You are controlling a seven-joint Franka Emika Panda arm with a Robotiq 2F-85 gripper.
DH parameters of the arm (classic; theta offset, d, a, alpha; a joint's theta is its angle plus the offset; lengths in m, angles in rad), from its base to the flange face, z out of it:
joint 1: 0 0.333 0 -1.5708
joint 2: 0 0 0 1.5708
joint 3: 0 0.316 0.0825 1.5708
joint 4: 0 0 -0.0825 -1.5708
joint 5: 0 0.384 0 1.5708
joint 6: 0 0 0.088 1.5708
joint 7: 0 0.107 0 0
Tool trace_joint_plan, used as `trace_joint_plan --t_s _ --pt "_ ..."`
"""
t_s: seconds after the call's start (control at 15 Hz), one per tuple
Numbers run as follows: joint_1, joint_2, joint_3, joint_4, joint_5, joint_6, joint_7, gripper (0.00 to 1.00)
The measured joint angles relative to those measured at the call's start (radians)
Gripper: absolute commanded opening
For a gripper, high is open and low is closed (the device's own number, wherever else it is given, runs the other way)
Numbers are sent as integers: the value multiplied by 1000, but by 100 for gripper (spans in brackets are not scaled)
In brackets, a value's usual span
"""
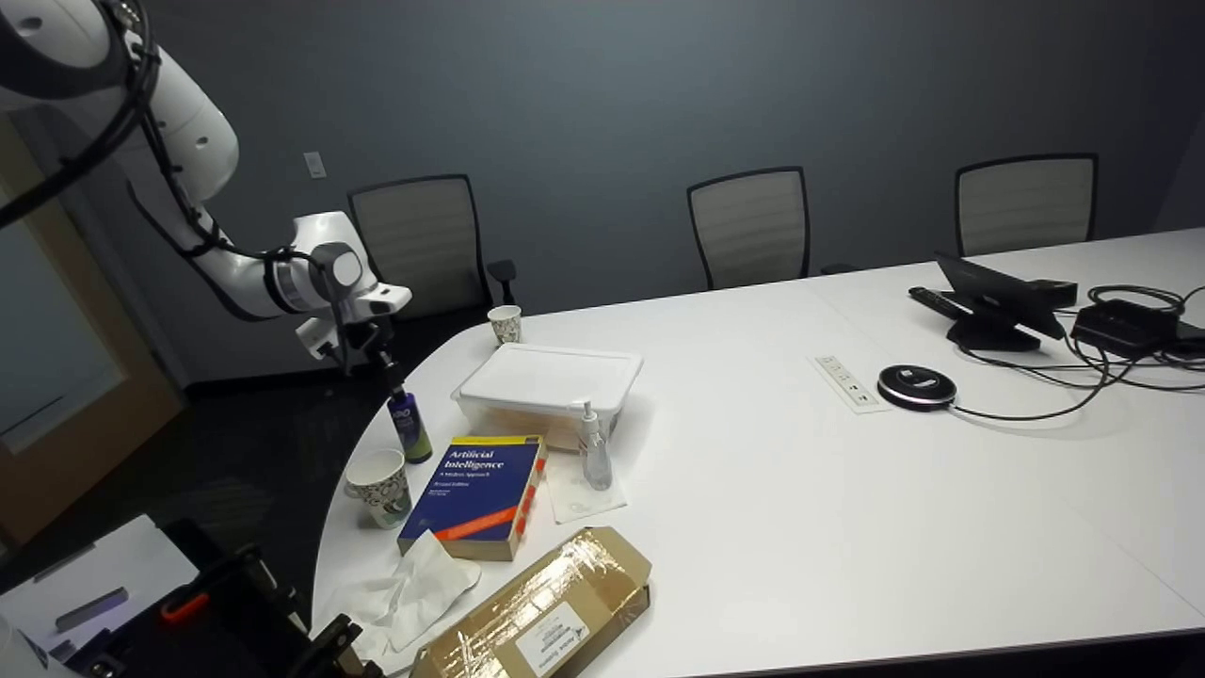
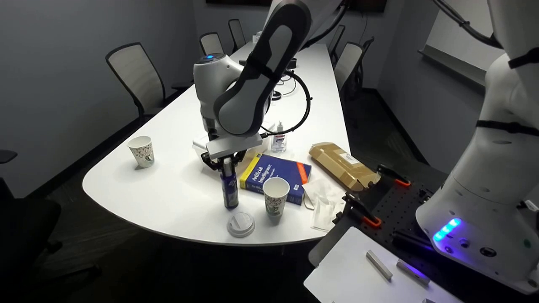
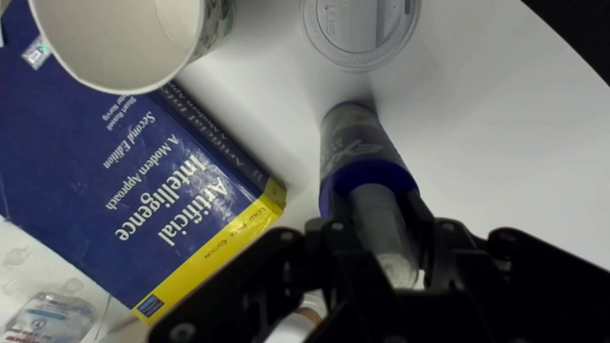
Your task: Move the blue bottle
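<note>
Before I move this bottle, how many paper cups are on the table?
2. In an exterior view, one paper cup stands beside the blue book; the second paper cup stands beyond the white-lidded container. None else shows; some could be hidden.

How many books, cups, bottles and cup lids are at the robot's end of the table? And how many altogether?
Books: 1, the blue book
Cups: 2, a paper cup beside that book and a lone cup
Bottles: 2, the blue bottle and the clear bottle
Cup lids: 1, the loose lid
Total: 6
</note>
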Motion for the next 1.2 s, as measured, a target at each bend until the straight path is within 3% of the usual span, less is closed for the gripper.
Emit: trace_joint_plan --t_s 0.4,0.67,1.0,1.2 --pt "-8 -17 -2 10 1 -13 0 8" --pt "-44 -132 -10 7 1 -107 0 8" --pt "-166 -326 -21 -3 -6 -269 -4 8" --pt "-275 -407 -29 -32 -6 -288 -26 8"
